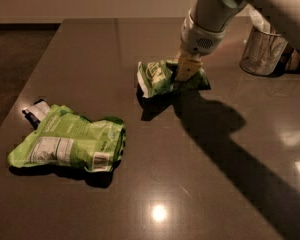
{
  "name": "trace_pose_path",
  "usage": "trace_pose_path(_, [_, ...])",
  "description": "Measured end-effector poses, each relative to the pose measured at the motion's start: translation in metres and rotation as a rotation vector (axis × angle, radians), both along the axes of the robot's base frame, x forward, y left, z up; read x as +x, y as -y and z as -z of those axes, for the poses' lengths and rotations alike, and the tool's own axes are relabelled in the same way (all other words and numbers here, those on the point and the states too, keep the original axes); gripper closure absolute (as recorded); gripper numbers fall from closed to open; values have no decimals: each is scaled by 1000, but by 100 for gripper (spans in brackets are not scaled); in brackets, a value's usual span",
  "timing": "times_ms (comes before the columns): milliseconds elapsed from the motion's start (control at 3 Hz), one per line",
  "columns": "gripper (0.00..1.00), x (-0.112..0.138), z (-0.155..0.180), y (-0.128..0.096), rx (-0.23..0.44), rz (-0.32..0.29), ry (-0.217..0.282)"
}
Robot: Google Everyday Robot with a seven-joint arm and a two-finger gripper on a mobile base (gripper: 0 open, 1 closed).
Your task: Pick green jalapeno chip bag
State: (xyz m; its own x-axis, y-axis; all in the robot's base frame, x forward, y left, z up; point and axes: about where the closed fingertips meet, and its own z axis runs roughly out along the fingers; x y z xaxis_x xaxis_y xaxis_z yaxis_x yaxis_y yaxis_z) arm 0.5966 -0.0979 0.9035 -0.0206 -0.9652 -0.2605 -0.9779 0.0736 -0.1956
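tool (186, 70) gripping green jalapeno chip bag (157, 76) | right — metal cup (262, 54) near | front-left — light-green bag (70, 144) (well apart) | open tabletop (90, 54) between

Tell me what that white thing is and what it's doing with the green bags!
That white thing is a robot's arm. At its tip is a gripper, two fingers that pinch like tongs. One camera took this picture, looking down on a dark table. The gripper is near the back of the table, shut on the small chip bag. The big bag, label side up, lies beside a small white-and-dark packet at the front left. A shiny cup stands at the back right.
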Motion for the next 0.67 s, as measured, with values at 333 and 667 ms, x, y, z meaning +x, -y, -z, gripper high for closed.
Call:
trace_pose_path(333, [100,-2,-34,-1,116,0,-2])
trace_pose_path(667, [100,-2,-48,-7,158,-7,12])
